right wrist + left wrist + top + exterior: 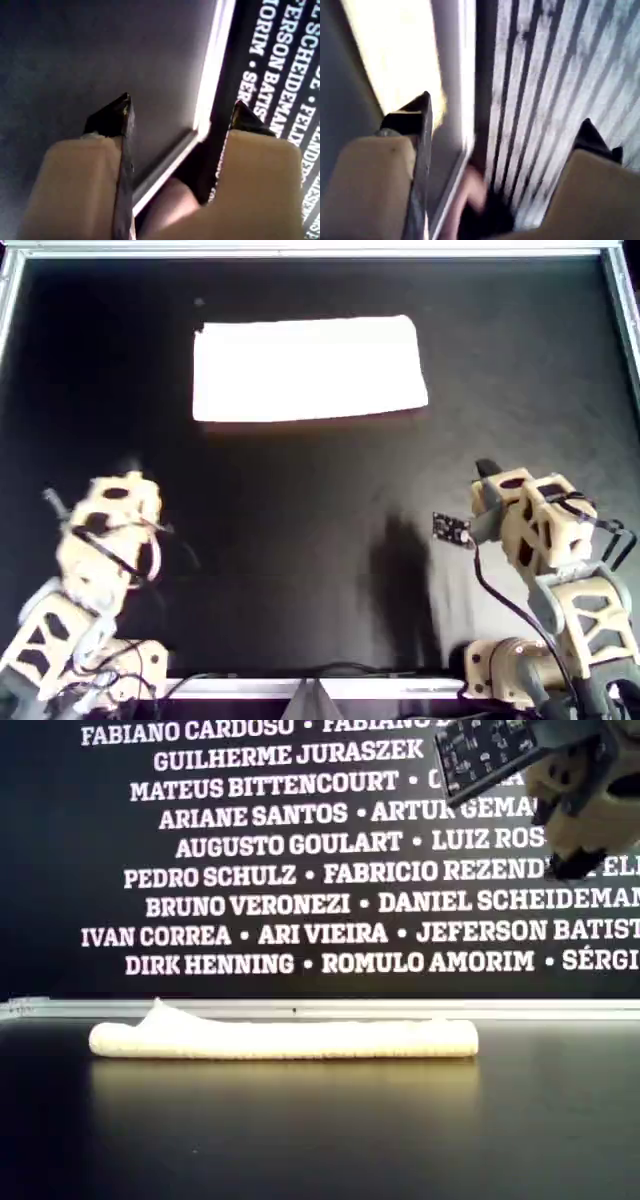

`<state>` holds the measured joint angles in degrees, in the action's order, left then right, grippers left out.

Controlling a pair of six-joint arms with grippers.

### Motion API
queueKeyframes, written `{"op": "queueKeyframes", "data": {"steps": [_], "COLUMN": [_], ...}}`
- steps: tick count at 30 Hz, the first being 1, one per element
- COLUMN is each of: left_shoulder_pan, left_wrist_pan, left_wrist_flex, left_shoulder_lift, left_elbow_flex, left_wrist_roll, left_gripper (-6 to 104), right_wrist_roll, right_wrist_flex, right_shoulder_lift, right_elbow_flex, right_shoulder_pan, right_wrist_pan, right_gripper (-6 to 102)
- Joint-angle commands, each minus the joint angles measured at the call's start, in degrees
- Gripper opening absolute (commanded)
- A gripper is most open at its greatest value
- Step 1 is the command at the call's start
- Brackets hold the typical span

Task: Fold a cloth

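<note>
Both grippers spread and empty, cloth folded at the far side of the table.

My first gripper [500, 130] stood with jaws apart on nothing, facing a striped wall; my second gripper [180, 117] likewise gaped, aimed at the table's rail and lettered wall. In the overhead view the cloth [308, 368] lay at twelve o'clock as a narrow rectangle, well apart from both arms, likely because the fold was judged done.
</note>
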<state>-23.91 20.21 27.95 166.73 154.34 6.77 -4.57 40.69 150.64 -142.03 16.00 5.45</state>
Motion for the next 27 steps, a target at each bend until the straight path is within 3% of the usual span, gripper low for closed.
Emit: {"op": "queueKeyframes", "data": {"steps": [1, 4, 7, 16, 23, 27], "left_shoulder_pan": [11.69, 14.50, 14.68, 14.41, 14.41, 14.15], "left_wrist_pan": [-7.03, -15.03, -19.69, -20.21, -20.21, -20.30], "left_wrist_flex": [0.09, 0.09, 0.00, 0.00, 0.00, -0.26], "left_shoulder_lift": [1.23, 3.87, 9.32, 10.28, 9.49, 4.31], "left_elbow_flex": [4.39, 11.95, 17.31, 18.54, 17.93, 11.51], "left_wrist_roll": [-0.18, -0.26, -0.26, -0.62, -7.29, -8.17], "left_gripper": [100, 100, 100, 100, 100, 100], "right_wrist_roll": [0.26, 0.26, 0.26, 0.26, 0.26, -0.35], "right_wrist_flex": [-4.13, -5.19, -9.67, -29.97, -30.15, -30.15], "right_shoulder_lift": [0.70, 1.14, 2.29, 0.97, -16.00, -39.64], "right_elbow_flex": [-1.32, -7.29, -14.06, -21.97, -11.60, 4.13], "right_shoulder_pan": [-0.35, -0.18, -0.44, -3.25, -3.16, -2.72], "right_wrist_pan": [0.09, 0.00, 0.09, 0.00, -1.05, -1.14], "right_gripper": [79, 78, 79, 77, 77, 79]}}
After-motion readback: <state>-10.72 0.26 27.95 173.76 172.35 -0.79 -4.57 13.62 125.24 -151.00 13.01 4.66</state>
